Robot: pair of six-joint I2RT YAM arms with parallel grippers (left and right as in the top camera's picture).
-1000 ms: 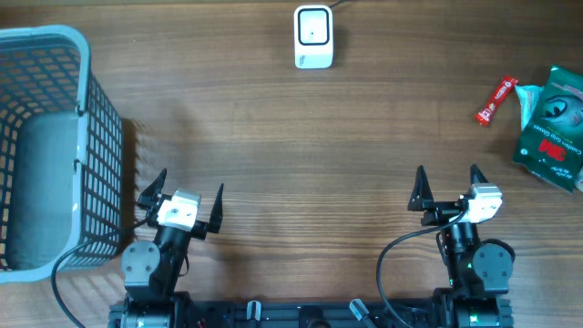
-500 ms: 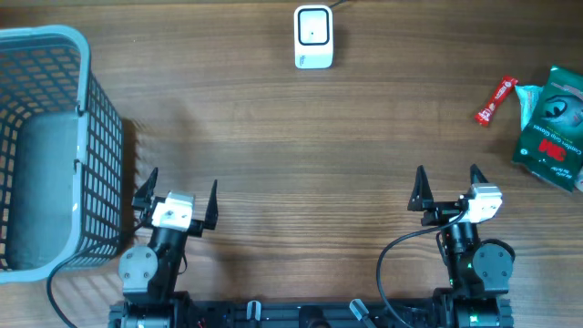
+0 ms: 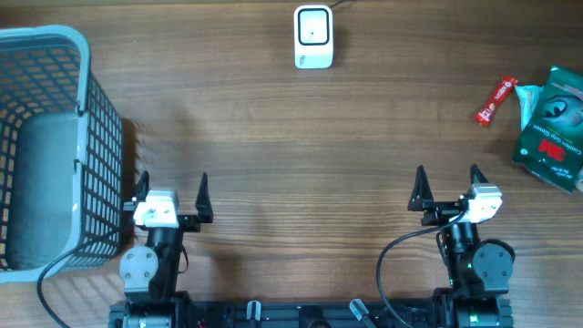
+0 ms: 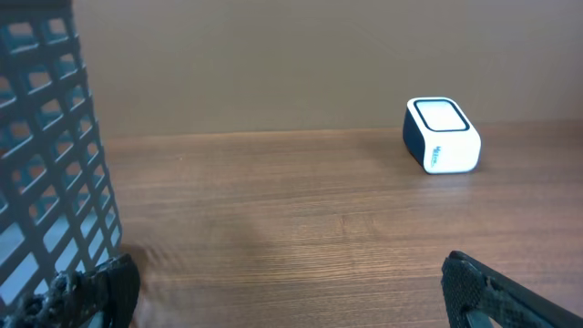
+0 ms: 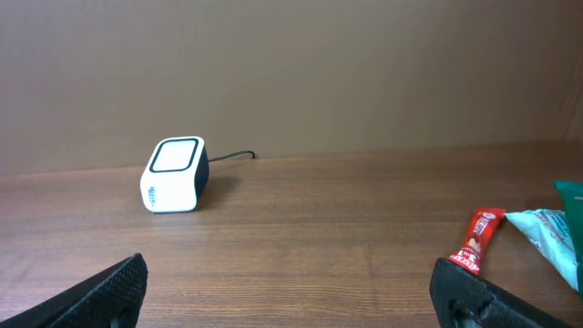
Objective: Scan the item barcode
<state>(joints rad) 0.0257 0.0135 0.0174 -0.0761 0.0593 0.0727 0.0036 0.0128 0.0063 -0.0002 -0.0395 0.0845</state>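
Left fingers [image 3: 204, 196] and right fingers [image 3: 418, 189] splayed wide, empty — basket [image 3: 102, 137] just beside the left; scanner [image 3: 313, 36], green packet [image 3: 551, 132] well apart.

The overhead camera looks straight down on the whole desk [image 3: 301, 128] from far above, while both wrist cameras sit low near its front edge, facing level toward the distant white scanner [image 3: 313, 36], which all three views share.

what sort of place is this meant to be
Likely a mock shop checkout on a wooden table: a white barcode scanner, a grey shopping basket, and a red sachet beside a green packet.
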